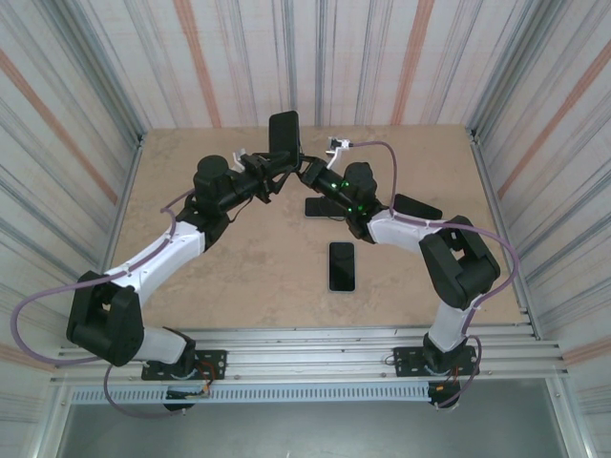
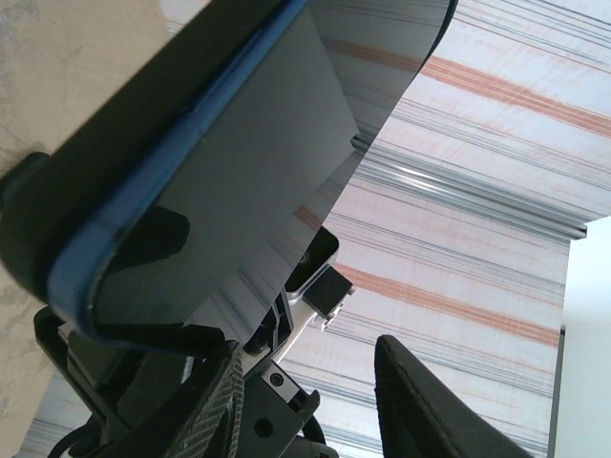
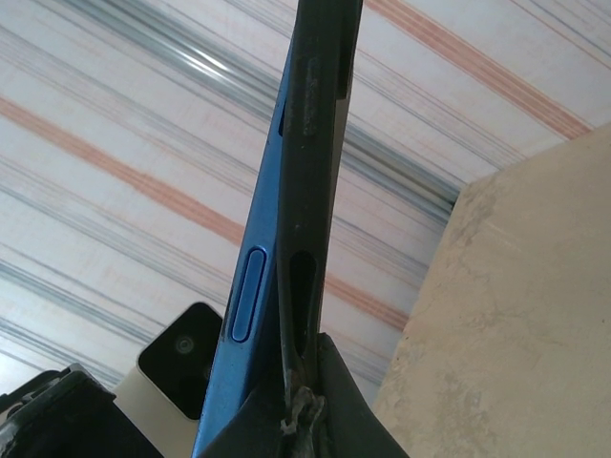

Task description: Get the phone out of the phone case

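Right wrist shows you right gripper (image 3: 304, 386) pinched shut on the phone case (image 3: 320, 114) edge beside the blue phone (image 3: 263, 229), while top external can't tell you if left gripper (image 1: 273, 162) is clamping.

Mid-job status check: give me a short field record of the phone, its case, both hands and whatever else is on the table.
phone: blue-edged, held upright in the air over the far part of the table
phone case: dark, side rim appears pulled off the phone's blue edge
left hand: part open by the phone's lower end
right hand: shut, pinching the case rim
spare phone: flat near the table's middle
dark flat items: two beyond it, phones or cases, cannot tell
task state: phone not yet out
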Robot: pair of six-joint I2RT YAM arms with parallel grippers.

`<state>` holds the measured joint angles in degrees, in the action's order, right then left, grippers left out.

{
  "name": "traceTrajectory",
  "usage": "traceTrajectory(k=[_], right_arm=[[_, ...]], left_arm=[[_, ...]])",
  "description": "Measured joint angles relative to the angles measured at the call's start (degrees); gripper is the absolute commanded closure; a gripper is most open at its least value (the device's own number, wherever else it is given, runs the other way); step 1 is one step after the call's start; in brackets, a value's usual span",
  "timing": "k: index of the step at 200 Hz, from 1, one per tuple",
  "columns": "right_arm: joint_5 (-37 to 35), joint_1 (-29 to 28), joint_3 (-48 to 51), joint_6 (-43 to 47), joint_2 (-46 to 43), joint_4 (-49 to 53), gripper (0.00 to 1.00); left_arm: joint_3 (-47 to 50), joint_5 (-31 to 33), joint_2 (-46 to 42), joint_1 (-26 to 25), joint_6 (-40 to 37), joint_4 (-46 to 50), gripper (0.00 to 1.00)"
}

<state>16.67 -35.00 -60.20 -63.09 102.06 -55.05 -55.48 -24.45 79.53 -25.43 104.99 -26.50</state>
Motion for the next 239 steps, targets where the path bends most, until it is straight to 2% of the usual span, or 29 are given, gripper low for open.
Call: traceTrajectory(k=[73, 239], right_arm=[[-0.4, -0.2, 0.2, 0.6, 0.0, 0.2, 0.96], [0.0, -1.4, -0.1, -0.7, 1.9, -0.7, 0.97]], left_arm=[[0.6, -0.9, -3.1, 1.1, -2.8, 5.4, 0.57], [1.9, -0.8, -3.6, 1.6, -5.1, 7.4, 0.55]])
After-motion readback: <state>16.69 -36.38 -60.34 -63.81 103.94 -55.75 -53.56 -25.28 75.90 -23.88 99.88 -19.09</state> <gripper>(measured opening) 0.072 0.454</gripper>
